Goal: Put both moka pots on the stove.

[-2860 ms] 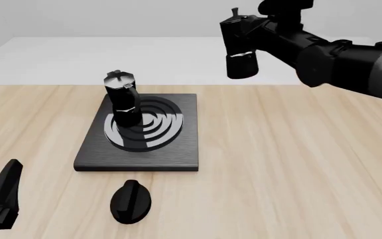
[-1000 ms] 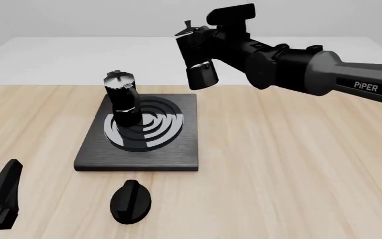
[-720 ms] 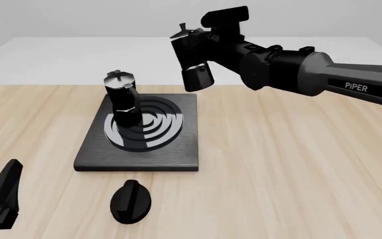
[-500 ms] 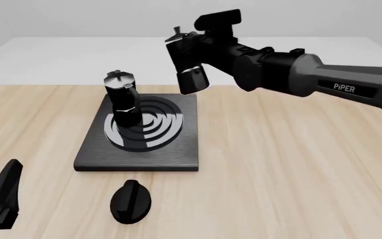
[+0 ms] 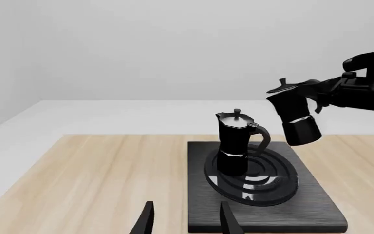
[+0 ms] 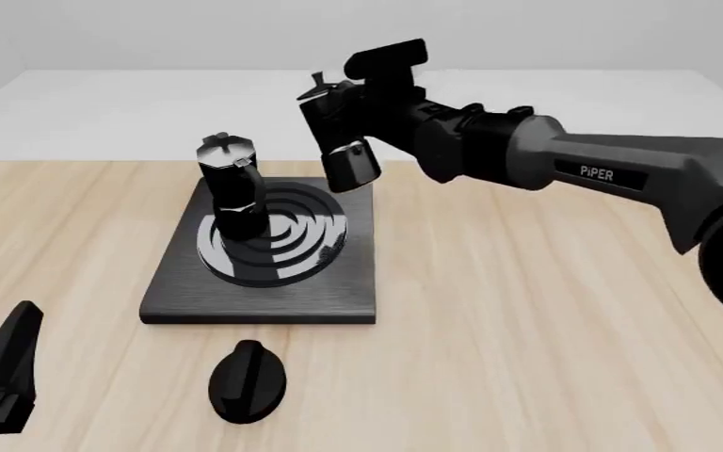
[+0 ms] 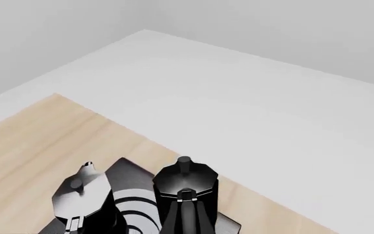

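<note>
**A:** Where are we? One small black faceted moka pot with a silvery lid (image 6: 232,184) stands upright on the flat dark grey stove slab with silver-and-black burner rings (image 6: 336,292).

**B:** Yep, and our right gripper (image 6: 359,108) is clamped on the second black faceted pot (image 6: 340,141), tilted in the air above the slab's far right corner. Left gripper (image 5: 183,223) idles low with its jaws apart. Next, we'd level it and lower onto free ring space, clear of the first pot.
</note>
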Robot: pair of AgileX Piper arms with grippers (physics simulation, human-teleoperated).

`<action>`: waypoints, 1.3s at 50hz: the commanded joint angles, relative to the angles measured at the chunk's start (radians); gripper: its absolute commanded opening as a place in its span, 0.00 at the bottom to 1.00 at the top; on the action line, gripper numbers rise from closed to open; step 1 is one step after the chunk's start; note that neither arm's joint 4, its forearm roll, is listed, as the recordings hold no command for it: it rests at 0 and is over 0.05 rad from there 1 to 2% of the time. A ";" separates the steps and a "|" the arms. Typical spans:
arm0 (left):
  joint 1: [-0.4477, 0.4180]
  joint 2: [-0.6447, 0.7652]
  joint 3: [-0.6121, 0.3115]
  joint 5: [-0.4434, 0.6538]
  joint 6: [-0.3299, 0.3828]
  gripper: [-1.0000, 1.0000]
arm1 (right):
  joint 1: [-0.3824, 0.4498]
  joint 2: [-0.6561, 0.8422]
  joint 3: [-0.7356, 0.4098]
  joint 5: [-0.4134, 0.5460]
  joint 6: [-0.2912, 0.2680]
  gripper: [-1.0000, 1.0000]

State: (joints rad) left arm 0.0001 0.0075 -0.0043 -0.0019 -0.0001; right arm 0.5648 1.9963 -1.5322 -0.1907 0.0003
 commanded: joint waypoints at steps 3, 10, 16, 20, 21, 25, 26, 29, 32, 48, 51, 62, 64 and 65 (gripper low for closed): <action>0.000 0.000 0.000 0.000 0.000 1.00 | 0.020 0.028 -0.070 0.001 -0.006 0.00; 0.000 0.000 0.000 0.000 0.000 1.00 | 0.025 0.047 -0.088 0.004 -0.005 0.00; 0.000 0.000 0.000 0.000 0.000 1.00 | 0.027 0.059 -0.103 0.009 -0.003 0.00; 0.000 0.000 0.000 0.000 0.000 1.00 | 0.031 0.071 -0.118 0.015 0.002 0.00; 0.000 0.000 0.000 0.000 0.000 1.00 | 0.032 0.072 -0.120 0.015 0.002 0.00; 0.000 0.000 0.000 0.000 0.000 1.00 | 0.033 0.081 -0.132 0.022 0.004 0.00; 0.000 0.000 0.000 0.000 0.000 1.00 | 0.036 0.085 -0.138 0.024 0.006 0.00; 0.000 0.000 0.000 0.000 0.000 1.00 | 0.037 0.088 -0.144 0.027 0.007 0.00; 0.000 0.000 0.000 0.000 0.000 1.00 | 0.040 0.095 -0.156 0.032 0.009 0.00; 0.000 0.000 0.000 0.000 0.000 1.00 | 0.045 0.131 -0.204 0.048 0.009 0.00; 0.000 0.000 0.000 0.000 0.000 1.00 | 0.045 0.136 -0.213 0.052 0.010 0.00; 0.000 0.000 0.000 0.000 0.000 1.00 | 0.050 0.148 -0.243 0.068 0.015 0.00; 0.000 0.000 0.000 0.000 0.000 1.00 | 0.052 0.148 -0.245 0.070 0.017 0.00; 0.000 0.000 0.000 0.000 0.000 1.00 | 0.051 0.148 -0.246 0.071 0.018 0.00</action>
State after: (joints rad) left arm 0.0001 0.0074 -0.0043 -0.0019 0.0000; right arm 0.6124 2.1599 -1.7318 -0.1227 0.0062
